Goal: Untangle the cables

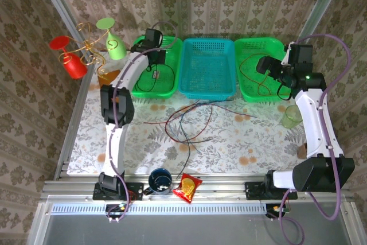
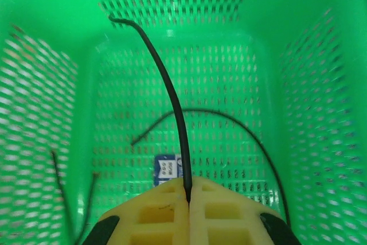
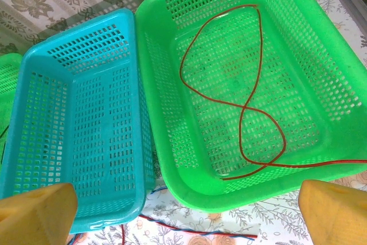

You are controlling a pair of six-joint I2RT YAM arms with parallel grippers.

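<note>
The green basket and teal basket are glossy perforated plastic. The black cable looks smooth and matt. A matt floral print covers the tabletop.

Three perforated plastic baskets stand in a row at the far edge of the floral-patterned tablecloth: left green basket, turquoise middle basket, right green basket. A pale green translucent cup stands near the right green basket. At the near edge, a dark blue mug sits just beside a red-and-yellow snack packet.

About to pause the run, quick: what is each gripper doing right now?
Left gripper: closed on a black cable, over the left green basket.
Right gripper: open, holding nothing.
</note>
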